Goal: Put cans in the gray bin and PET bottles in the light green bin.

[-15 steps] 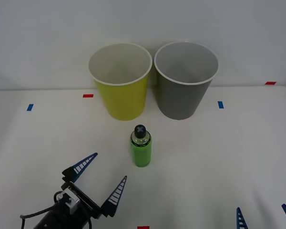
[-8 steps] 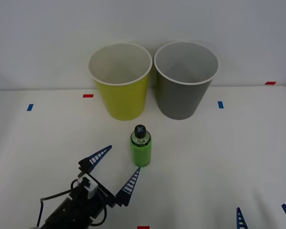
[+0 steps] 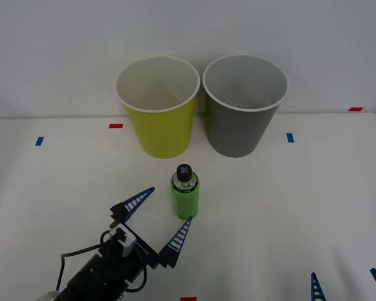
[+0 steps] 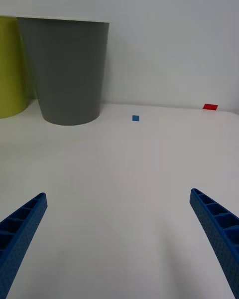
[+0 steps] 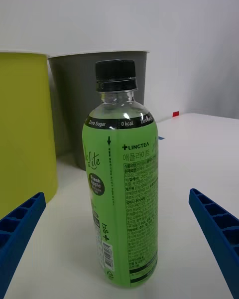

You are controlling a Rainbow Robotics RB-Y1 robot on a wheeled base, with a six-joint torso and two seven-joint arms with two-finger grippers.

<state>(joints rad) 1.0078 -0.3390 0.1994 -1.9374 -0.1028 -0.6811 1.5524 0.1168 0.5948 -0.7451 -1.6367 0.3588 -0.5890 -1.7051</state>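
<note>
So the PET bottle point(image 3: 185, 192) is standing upright near the middle of the front view on the white surface point(image 3: 288, 207), just in front of the two bins: the light green bin point(image 3: 158, 106) up and a bit left of it, the gray bin point(image 3: 244, 105) up and to the right, the two bins side by side and nearly touching. The left tool point(image 3: 160, 214) sits at the lower left of center, spread wide open, with one fingertip right by the bottle's base and the other off to its left, so the bottle isn't properly between them yet. In the left wrist view the bottle point(image 5: 121, 179) is dead center between the two blue fingers point(image 5: 215, 226), which looks like a good line-up. I'd say the trick here is to push in a little further so the fingers bracket the label, not the cap, then squeeze gently since an upright bottle tips easily. The right tool point(image 3: 348, 283) is parked at the bottom right, open too.
</note>
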